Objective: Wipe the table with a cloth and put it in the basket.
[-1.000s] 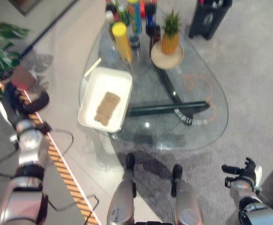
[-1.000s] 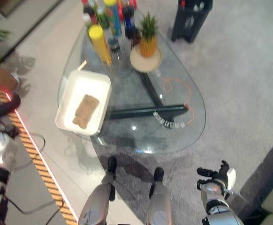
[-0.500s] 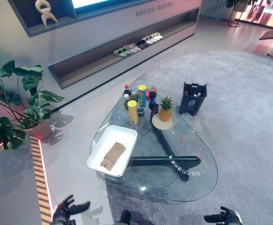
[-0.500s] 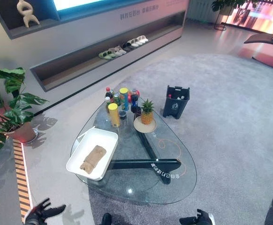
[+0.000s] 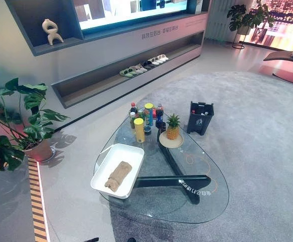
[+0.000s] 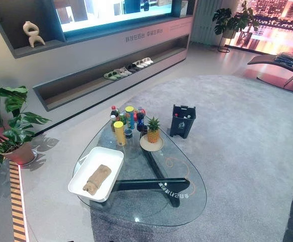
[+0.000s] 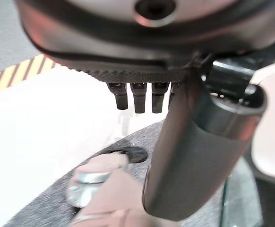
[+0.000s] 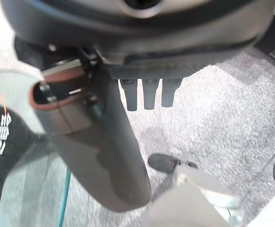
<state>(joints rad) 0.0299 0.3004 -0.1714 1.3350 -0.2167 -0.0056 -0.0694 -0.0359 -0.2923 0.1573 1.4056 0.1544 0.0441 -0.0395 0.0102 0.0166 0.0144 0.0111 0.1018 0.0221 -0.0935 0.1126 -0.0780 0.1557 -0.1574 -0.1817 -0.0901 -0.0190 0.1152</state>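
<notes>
Glass table (image 5: 207,199), rounded-triangle top, stood on a grey carpet (image 5: 267,126) over a dark crossed base (image 5: 174,179) seen through the glass. A white basket (image 5: 102,176), a shallow rectangular tray, sat at the table's left edge, overhanging it slightly. A tan cloth (image 5: 118,175) lay rolled inside the basket. At the far end stood a cluster of bottles (image 5: 145,112), with a yellow canister (image 5: 139,130) nearest the basket. Just beside them a pineapple (image 5: 172,127) stood upright on a round plate (image 5: 170,141). An orange cord (image 5: 196,160) looped on the right side. A dark bin (image 5: 200,118) stood on the carpet just beyond the table's far right edge.
</notes>
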